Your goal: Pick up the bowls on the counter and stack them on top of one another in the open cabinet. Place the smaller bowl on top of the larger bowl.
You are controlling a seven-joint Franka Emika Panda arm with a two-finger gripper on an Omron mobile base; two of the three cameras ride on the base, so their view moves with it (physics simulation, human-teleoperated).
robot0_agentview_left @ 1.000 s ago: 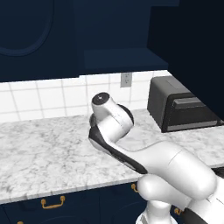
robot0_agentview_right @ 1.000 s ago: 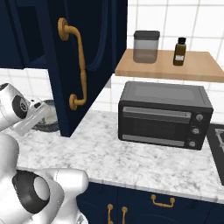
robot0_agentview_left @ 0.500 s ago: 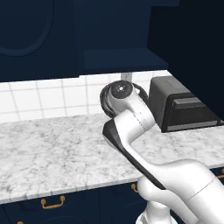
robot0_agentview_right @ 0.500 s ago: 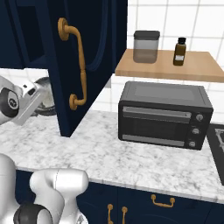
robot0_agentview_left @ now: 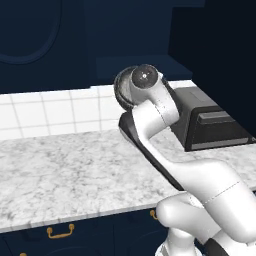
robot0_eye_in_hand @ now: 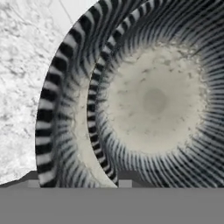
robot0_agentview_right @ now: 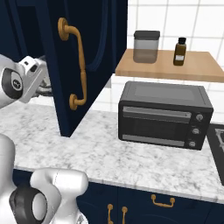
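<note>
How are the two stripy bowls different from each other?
The smaller bowl is narrower, and the larger bowl rings it with a wider rim. The smaller bowl shows its whole pale middle, while the larger bowl shows just a curved strip beside it. Both are round, with dark stripy sides and pale speckled insides.

Bowl (robot0_agentview_left: 122,92) mostly hidden behind arm; tool fingertips (robot0_eye_in_hand: 124,183) barely visible, state unclear.

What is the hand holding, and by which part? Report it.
A stripy bowl, pinched by the hand at its rim, one finger on each side of the wall.
</note>
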